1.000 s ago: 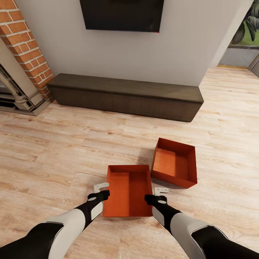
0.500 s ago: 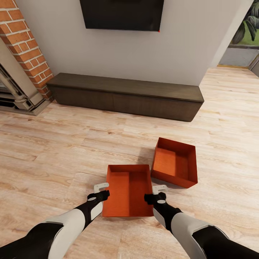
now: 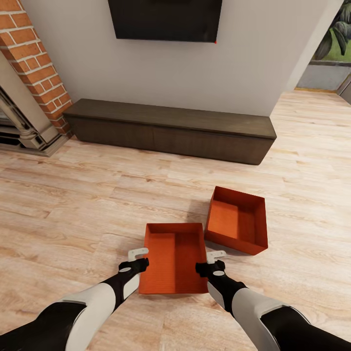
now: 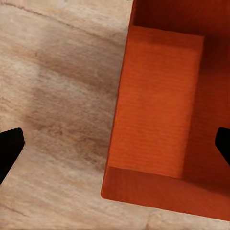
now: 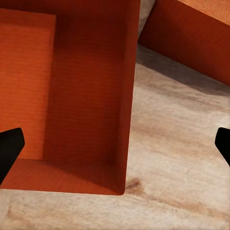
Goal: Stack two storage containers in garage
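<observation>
Near container between left claw and right claw, both spread wide astride its side walls.

Two orange-red open-top rectangular plastic bins (near one, far one), one long dark-brown low cabinet, one black wall TV.

Our right hand was spread wide, one black fingertip inside the near container and the other over the wood floor, straddling its wall. The second container stood just beside.
</observation>
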Motion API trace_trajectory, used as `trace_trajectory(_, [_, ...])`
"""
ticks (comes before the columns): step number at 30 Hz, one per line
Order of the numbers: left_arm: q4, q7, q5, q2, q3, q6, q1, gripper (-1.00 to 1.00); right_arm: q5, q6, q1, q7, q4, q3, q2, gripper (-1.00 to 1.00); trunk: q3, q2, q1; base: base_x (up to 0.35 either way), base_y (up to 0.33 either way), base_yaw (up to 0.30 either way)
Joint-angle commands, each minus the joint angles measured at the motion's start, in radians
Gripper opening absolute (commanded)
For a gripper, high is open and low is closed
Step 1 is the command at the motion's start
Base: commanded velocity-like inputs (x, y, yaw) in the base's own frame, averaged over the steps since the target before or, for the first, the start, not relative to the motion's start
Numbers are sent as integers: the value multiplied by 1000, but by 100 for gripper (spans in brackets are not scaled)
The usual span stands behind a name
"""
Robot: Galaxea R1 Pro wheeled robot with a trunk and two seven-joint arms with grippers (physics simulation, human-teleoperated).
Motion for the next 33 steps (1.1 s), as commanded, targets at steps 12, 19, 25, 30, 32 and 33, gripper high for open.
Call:
trace_trajectory(12, [1,13,-114,0,-4,-4,0,100,-6,-3,-1,-3,1,7,0,100,-4,-7,4,0,0,0])
trace_trajectory(19, [1,4,-116,0,-4,-4,0,100,-6,-3,-1,-3,1,7,2,100,-26,-56,31,0,0,0])
trace_trajectory(25, [2,5,-116,0,-4,-4,0,100,-11,-3,-1,-3,1,7,2,100,-44,-98,54,0,0,0])
trace_trajectory(30, [1,5,-116,0,-4,-4,0,100,-13,-4,-1,-4,2,6,3,100,-60,-133,73,0,0,0])
trace_trajectory(32, [1,5,-116,0,-4,-4,0,100,-13,-4,-1,-4,3,6,3,100,-66,-147,80,0,0,0])
trace_trajectory(33, [1,5,-116,0,-4,-4,0,100,-14,-4,-1,-5,3,5,4,100,-69,-154,84,0,0,0])
